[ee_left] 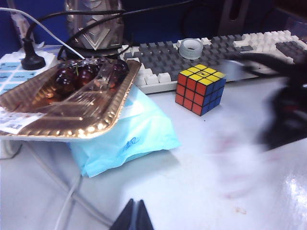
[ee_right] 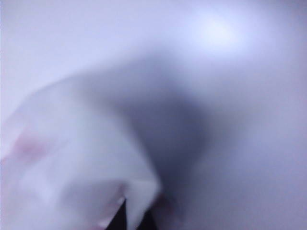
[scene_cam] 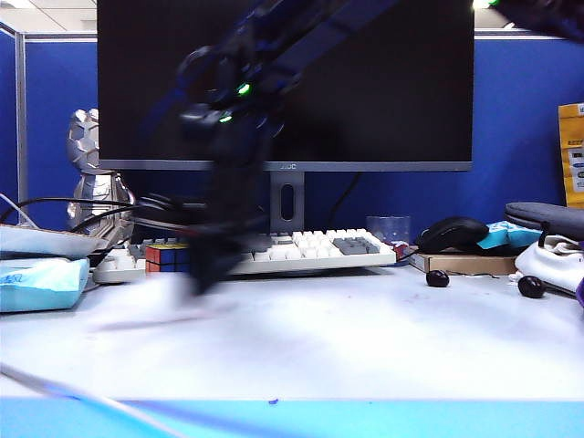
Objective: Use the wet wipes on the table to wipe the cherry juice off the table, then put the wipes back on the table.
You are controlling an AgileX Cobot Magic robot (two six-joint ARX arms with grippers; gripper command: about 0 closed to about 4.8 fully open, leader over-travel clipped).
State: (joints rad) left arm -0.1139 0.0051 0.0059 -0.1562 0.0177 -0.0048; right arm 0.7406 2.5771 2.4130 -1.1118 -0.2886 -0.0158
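- Worktop (scene_cam: 383, 347): a broad, smooth white surface with a pale blue front edge, glossy enough to throw back the light.
- Right pincer (ee_right: 135, 216): reaching across to the left half of the exterior view (scene_cam: 208, 274), blurred and dark, pointing down at the worktop in front of the keyboard (scene_cam: 310, 248). Its jaws are closed on the wet wipes (ee_right: 81, 158), a soft, thin white sheet, crumpled into loose folds with a faint pink stain on one side; in the exterior view the sheet is only a pale blur low over the worktop (scene_cam: 164, 297).
- Cherry juice (ee_left: 240, 210): a few faint pinkish specks and smears on the white surface near the blurred arm, too small to make out well.
- Left pincer (ee_left: 135, 216): low over the worktop near the front, well apart from the wipes; only two dark tips show, pressed together, holding nothing.
- Nearby: a gold foil tray (ee_left: 72, 117) with a crimped rim holding glossy dark cherries (ee_left: 76, 74), resting on a pale blue plastic tissue pack (ee_left: 129, 139); a colourful puzzle cube (ee_left: 200, 89) just beside the keyboard.
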